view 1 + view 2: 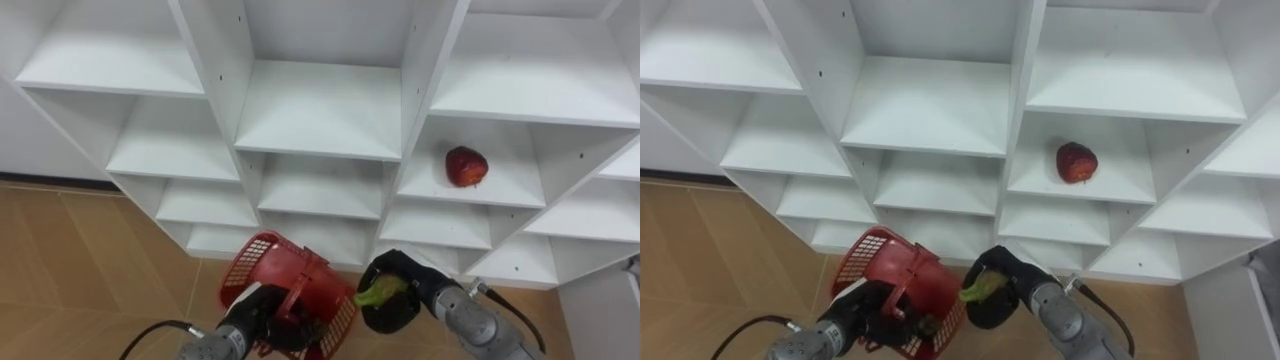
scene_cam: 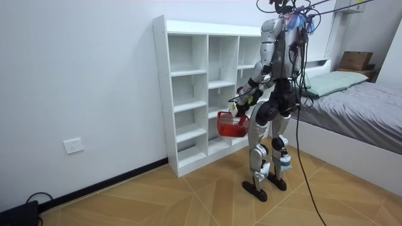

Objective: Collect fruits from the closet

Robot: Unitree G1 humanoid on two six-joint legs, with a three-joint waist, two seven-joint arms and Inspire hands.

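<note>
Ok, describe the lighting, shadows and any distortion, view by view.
Left eye view: soft even light, no glare, no hard shadow under the red fruit; the closet uprights fan outward. Right eye view: the same. Room view: even light too, and there the uprights stand straight.

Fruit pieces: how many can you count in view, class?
2: a red apple on a closet shelf, and a green fruit in the right robot hand. The red basket may hide more.

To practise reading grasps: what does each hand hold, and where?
Left hand grips the red basket by its handle; right hand curls round a green fruit.
</note>
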